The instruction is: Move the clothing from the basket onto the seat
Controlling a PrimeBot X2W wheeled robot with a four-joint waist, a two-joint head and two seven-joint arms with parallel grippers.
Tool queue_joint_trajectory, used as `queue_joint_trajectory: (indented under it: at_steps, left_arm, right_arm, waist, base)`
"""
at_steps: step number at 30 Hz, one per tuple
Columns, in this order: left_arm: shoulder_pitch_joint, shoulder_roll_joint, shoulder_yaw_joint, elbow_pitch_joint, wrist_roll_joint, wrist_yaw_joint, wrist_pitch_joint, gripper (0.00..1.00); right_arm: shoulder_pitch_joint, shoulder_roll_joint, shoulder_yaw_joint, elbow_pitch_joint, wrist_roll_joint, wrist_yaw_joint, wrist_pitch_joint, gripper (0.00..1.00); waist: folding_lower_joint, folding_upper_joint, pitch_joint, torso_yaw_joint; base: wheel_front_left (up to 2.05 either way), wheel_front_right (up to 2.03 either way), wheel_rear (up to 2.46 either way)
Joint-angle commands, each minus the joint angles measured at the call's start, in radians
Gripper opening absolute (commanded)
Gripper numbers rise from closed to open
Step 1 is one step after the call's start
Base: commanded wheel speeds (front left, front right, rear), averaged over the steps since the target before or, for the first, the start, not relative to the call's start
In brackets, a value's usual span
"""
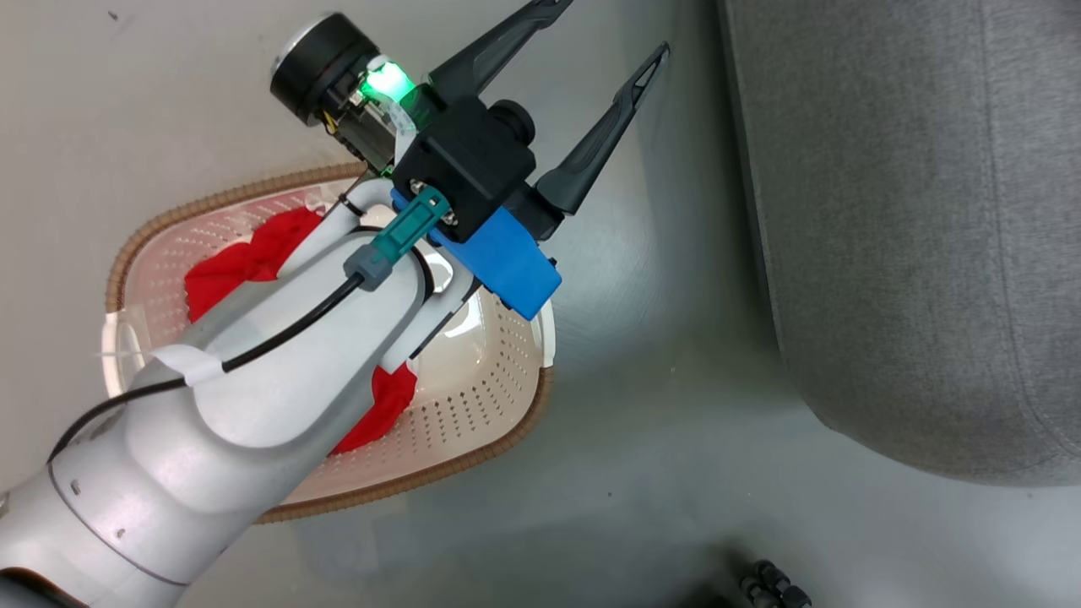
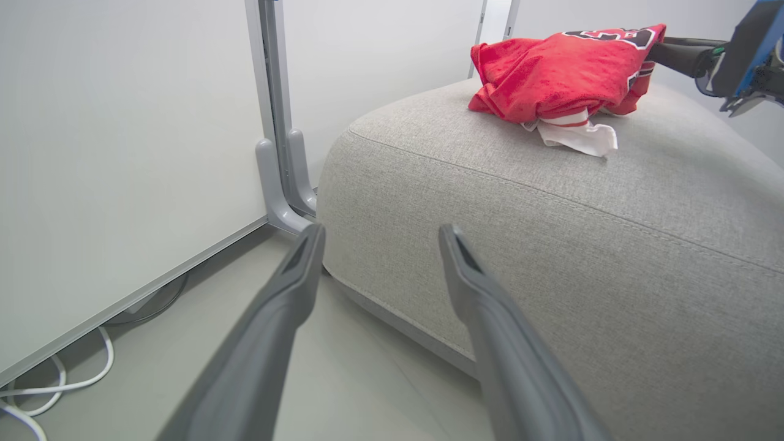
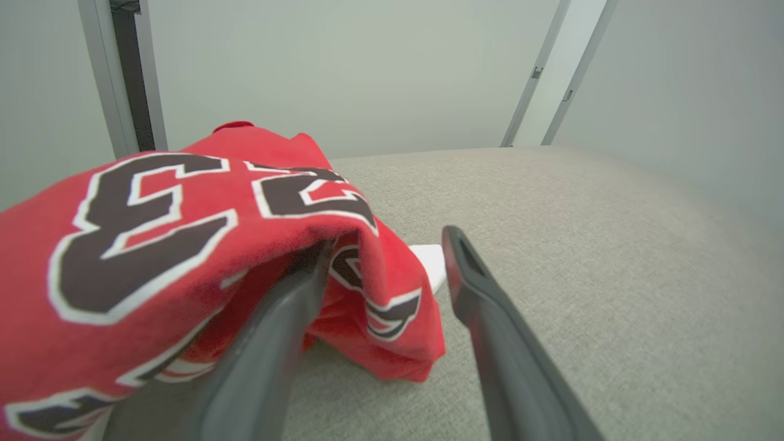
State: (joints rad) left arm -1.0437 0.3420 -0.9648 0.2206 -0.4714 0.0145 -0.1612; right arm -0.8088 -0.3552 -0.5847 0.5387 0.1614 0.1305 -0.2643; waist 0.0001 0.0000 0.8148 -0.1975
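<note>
In the head view the left gripper [image 1: 610,25] points toward 1 o'clock, fingers spread wide and gripping nothing. The cream-white perforated plastic basket [image 1: 473,460] at 9 o'clock contains plain red fabric [image 1: 245,262]. The large light-grey upholstered seat cushion [image 1: 912,211] is at 3 o'clock. The right gripper [image 3: 389,245], likewise spread, has 1 finger under a fold of the red "23" jersey [image 3: 153,245], which rests on the seat cushion.

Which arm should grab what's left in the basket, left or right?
Left. The left hand is open and empty, its arm right over the basket where the red garment lies. The right hand is away at the seat, one finger under the jersey.
</note>
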Motion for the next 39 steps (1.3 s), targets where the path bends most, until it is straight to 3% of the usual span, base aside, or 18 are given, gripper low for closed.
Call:
queue_joint_trajectory:
  at_steps: [1,9,15,23,31,39]
  left_arm:
    - [0.018,-0.001,0.001,0.009,-0.006,0.005,-0.013,1.0]
    - [0.101,-0.028,0.014,0.062,-0.049,0.02,-0.073,1.0]
    - [0.216,-0.031,0.059,0.094,-0.092,0.043,-0.099,1.0]
    - [0.37,-0.025,0.167,0.063,-0.087,0.065,-0.105,1.0]
    - [0.533,-0.036,0.321,0.023,-0.022,0.046,-0.105,1.0]
    - [0.675,-0.082,0.497,-0.016,0.074,-0.005,-0.104,1.0]
  right_arm:
    - [0.033,0.009,0.007,-0.018,-0.003,0.001,0.0,1.0]
    - [0.243,0.076,0.066,-0.151,-0.036,0.0,0.0,1.0]
    - [0.377,0.133,0.194,-0.268,-0.046,0.001,0.0,1.0]
    - [0.499,0.193,0.347,-0.373,-0.045,0.001,0.0,1.0]
    - [0.583,0.231,0.452,-0.429,-0.037,0.001,0.0,1.0]
    - [0.64,0.261,0.491,-0.459,-0.03,0.001,0.0,1.0]
  waist:
    - [-0.0001,0.0,-0.035,0.0]
    - [-0.0001,0.0,-0.191,0.007]
    - [-0.0001,0.0,-0.341,0.019]
    - [-0.0001,0.0,-0.487,0.085]
    - [-0.0001,0.0,-0.588,0.16]
    - [-0.0001,0.0,-0.645,0.222]
  base:
    - [0.0,0.0,0.0]
    - [0.0,0.0,0.0]
    - [0.0,0.0,0.0]
    - [0.0,0.0,0.0]
    - [0.0,0.0,0.0]
    - [0.0,0.0,0.0]
